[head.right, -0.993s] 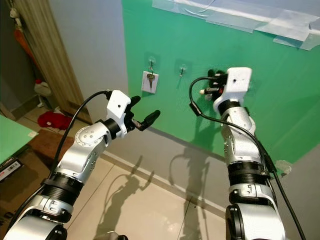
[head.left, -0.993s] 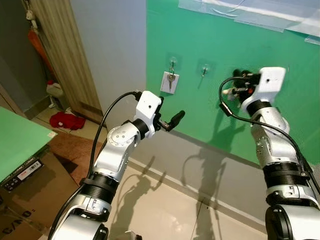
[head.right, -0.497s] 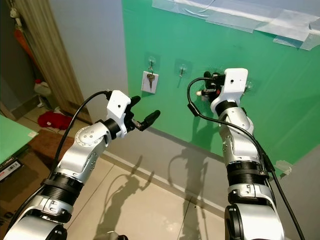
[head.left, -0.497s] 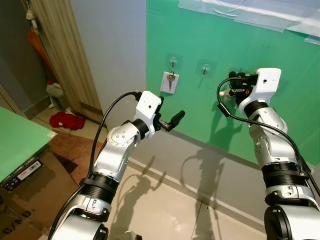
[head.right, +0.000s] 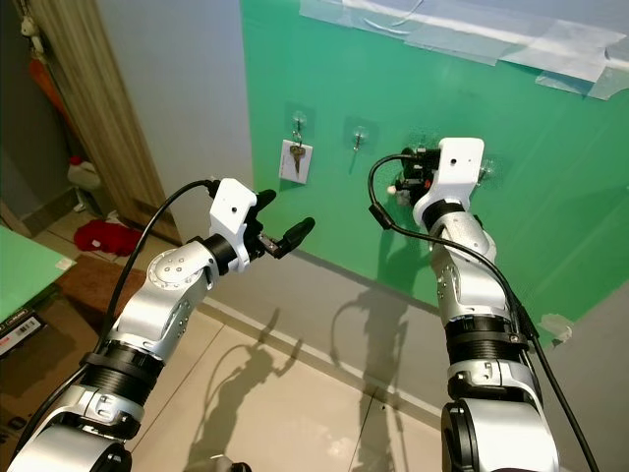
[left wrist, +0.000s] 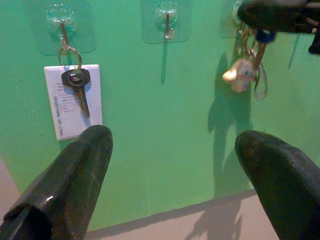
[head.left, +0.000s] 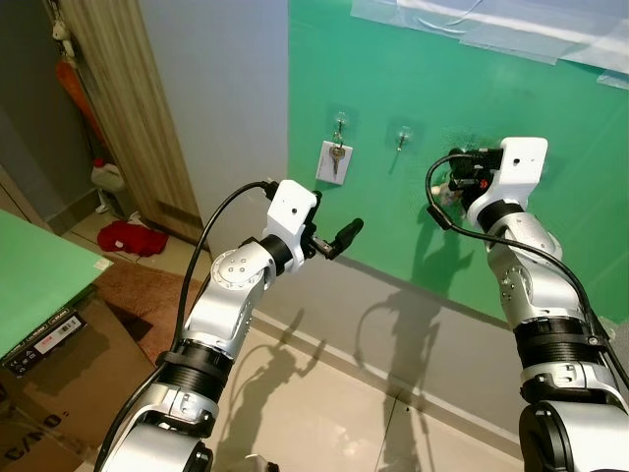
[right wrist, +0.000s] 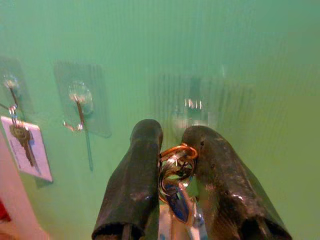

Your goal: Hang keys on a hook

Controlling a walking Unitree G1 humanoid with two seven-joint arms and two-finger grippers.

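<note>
While the left gripper (left wrist: 175,175) hangs wide open and empty, the right gripper's (right wrist: 172,165) fingers pinch the keys (left wrist: 247,70) just short of the hook (right wrist: 192,107), needing a final looping.

Three clear hooks (left wrist: 165,22) on the green wall, two key bunches (left wrist: 247,70), two pincers (left wrist: 175,165).

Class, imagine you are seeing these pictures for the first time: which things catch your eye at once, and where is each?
The bright green wall stands out first, with clear hooks stuck on it. On the left hook hangs a key with a white tag. The right gripper is up at the wall by the third hook, shut on a key bunch, while the left gripper hovers open lower down.
</note>
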